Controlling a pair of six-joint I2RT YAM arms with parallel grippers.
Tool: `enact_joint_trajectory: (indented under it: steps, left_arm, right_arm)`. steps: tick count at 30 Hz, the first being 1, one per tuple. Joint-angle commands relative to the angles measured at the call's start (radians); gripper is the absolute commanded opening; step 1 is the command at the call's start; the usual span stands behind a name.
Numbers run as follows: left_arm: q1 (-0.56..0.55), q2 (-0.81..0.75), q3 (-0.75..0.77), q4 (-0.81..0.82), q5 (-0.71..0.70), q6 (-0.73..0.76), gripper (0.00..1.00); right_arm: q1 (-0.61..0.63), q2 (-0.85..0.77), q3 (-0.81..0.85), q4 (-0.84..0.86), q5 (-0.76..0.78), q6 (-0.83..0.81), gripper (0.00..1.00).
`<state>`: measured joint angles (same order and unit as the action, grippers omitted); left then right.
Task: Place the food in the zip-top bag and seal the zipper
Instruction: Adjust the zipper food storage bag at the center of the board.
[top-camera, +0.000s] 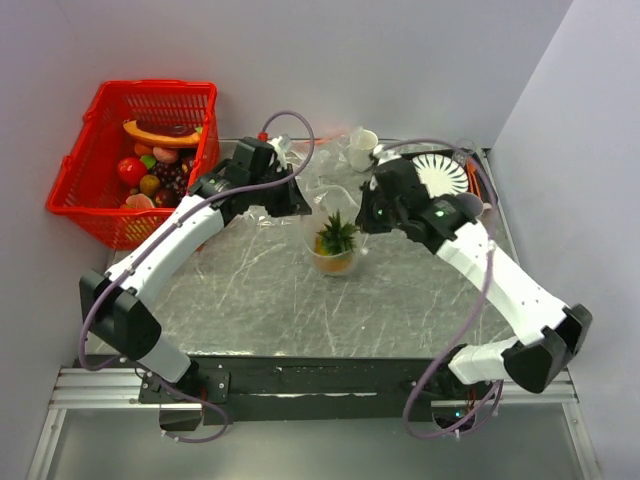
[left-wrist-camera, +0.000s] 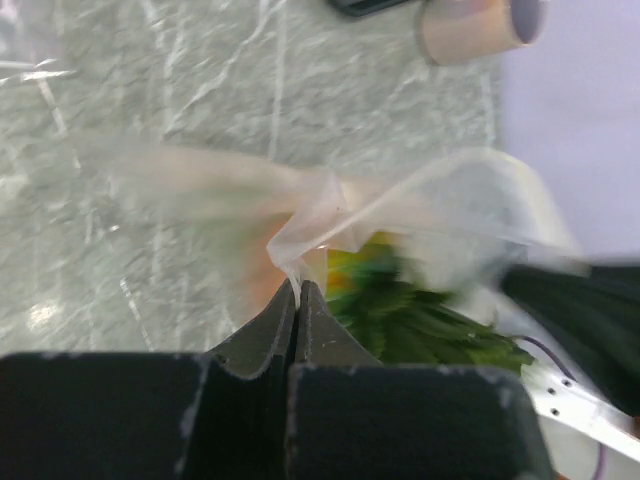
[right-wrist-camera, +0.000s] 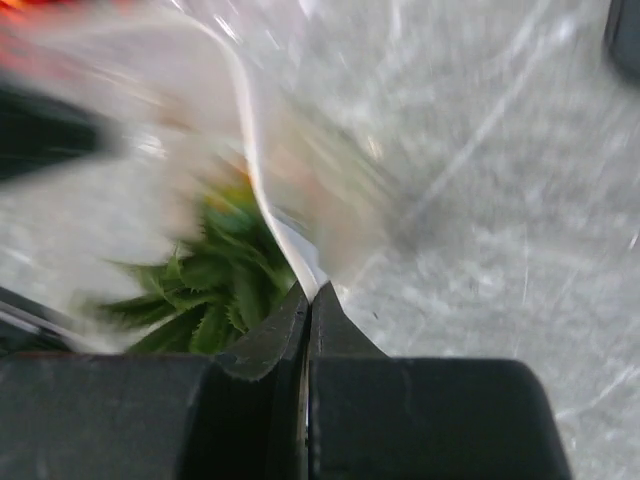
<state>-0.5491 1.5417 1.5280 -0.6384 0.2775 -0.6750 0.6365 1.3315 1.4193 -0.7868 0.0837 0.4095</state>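
The clear zip-top bag (top-camera: 322, 190) hangs between my two grippers over the middle of the table, its mouth pulled apart. Inside it sits food: a dark-green spiky tuft (top-camera: 336, 236) on an orange body (top-camera: 333, 263). My left gripper (top-camera: 301, 206) is shut on the bag's left mouth edge, with film pinched at its tips (left-wrist-camera: 298, 286). My right gripper (top-camera: 367, 215) is shut on the right mouth edge (right-wrist-camera: 312, 290). The tuft shows blurred in the left wrist view (left-wrist-camera: 420, 320) and in the right wrist view (right-wrist-camera: 215, 285). I cannot make out the zipper strip along the edge.
A red basket (top-camera: 98, 125) with several toy foods stands at the back left. A white cup (top-camera: 362, 148) and a white ribbed disc (top-camera: 442, 175) are at the back, and an orange strip (top-camera: 483, 185) lies at the table's right edge.
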Motion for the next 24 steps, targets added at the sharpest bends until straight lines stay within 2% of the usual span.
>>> enact_joint_trajectory:
  steps: [1,4,11,16,17,18,19,22,24]
  left_arm:
    - [0.003,-0.017,0.065,-0.003,-0.041,0.015,0.01]
    - [0.003,-0.026,0.083,-0.029,-0.06,0.02,0.01]
    - [0.003,-0.009,-0.058,0.078,0.023,-0.004,0.01]
    - [0.0,-0.018,-0.094,0.103,0.002,-0.008,0.01]
    - [0.001,-0.022,-0.088,0.1,-0.003,-0.006,0.01]
    - [0.002,-0.026,-0.078,0.095,-0.003,-0.005,0.01]
    - [0.002,-0.029,-0.074,0.092,0.0,-0.005,0.01]
    - [0.0,-0.032,-0.063,0.092,0.011,-0.008,0.01]
    - [0.0,-0.031,-0.058,0.092,0.026,-0.011,0.01]
  right_arm:
    - [-0.006,-0.081,0.086,0.012,-0.012,-0.029,0.0]
    - [-0.006,-0.063,0.064,0.032,-0.025,-0.028,0.0]
    - [-0.027,0.003,-0.039,0.092,-0.059,-0.028,0.0]
    - [-0.034,0.003,-0.063,0.109,-0.071,-0.034,0.01]
    - [-0.034,-0.002,-0.062,0.107,-0.078,-0.041,0.04]
    - [-0.034,-0.005,-0.06,0.107,-0.081,-0.049,0.16]
    - [-0.035,-0.011,-0.057,0.107,-0.079,-0.051,0.22]
    - [-0.032,-0.043,-0.053,0.11,-0.113,-0.08,0.36]
    - [-0.008,-0.077,-0.048,0.112,-0.111,-0.11,0.42]
